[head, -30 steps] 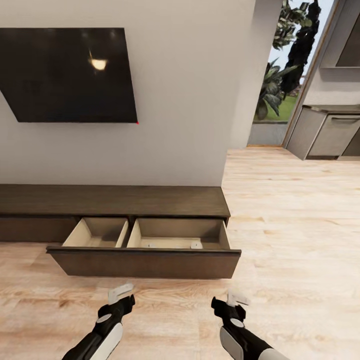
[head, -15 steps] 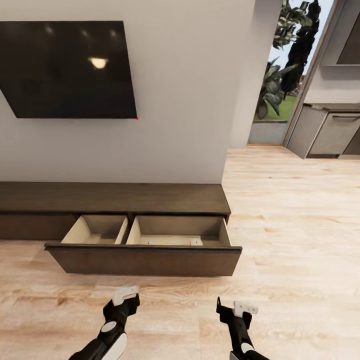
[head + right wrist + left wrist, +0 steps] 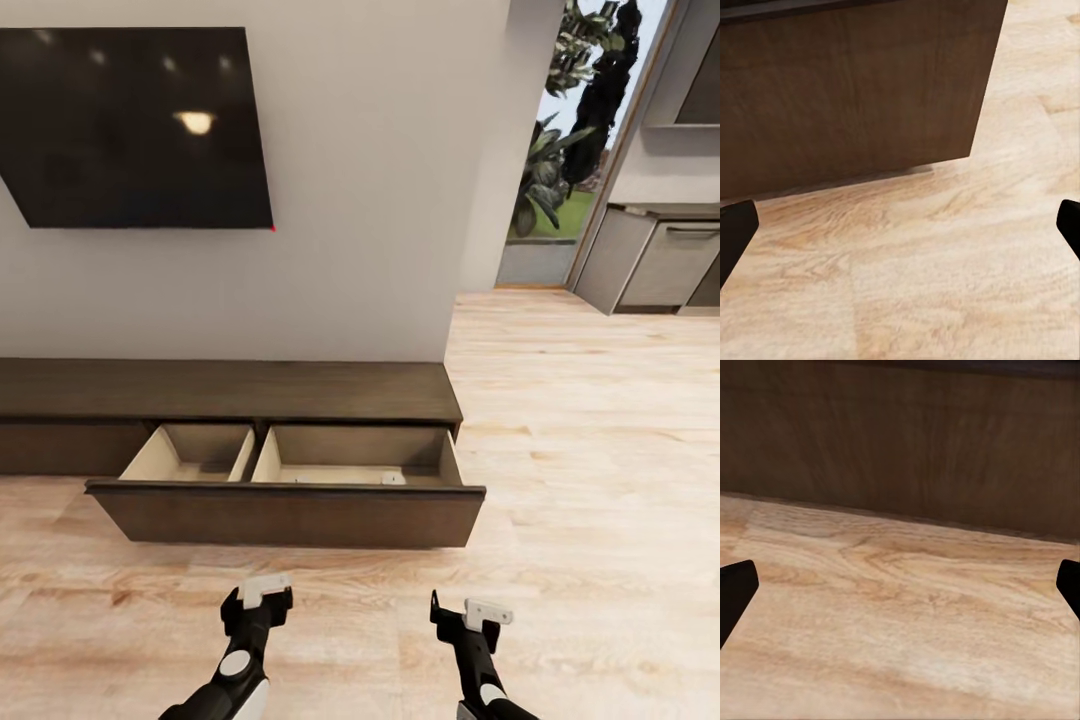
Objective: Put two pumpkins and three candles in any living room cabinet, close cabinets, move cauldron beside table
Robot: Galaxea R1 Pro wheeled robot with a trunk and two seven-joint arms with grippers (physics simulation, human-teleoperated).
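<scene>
Cabinet [image 3: 300,395] drawer [image 3: 285,512] stands open mid-frame, small white candles in its right compartment; left gripper [image 3: 262,598] and right gripper [image 3: 470,612] both spread, unladen. Push front squarely w/ both.

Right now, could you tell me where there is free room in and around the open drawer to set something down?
The drawer stands pulled out of the cabinet. Its wider right compartment looks bare except for two small pale candles near the front; the narrower left compartment looks bare too. The cabinet top is free. The left gripper and right gripper are open above the floor.
</scene>
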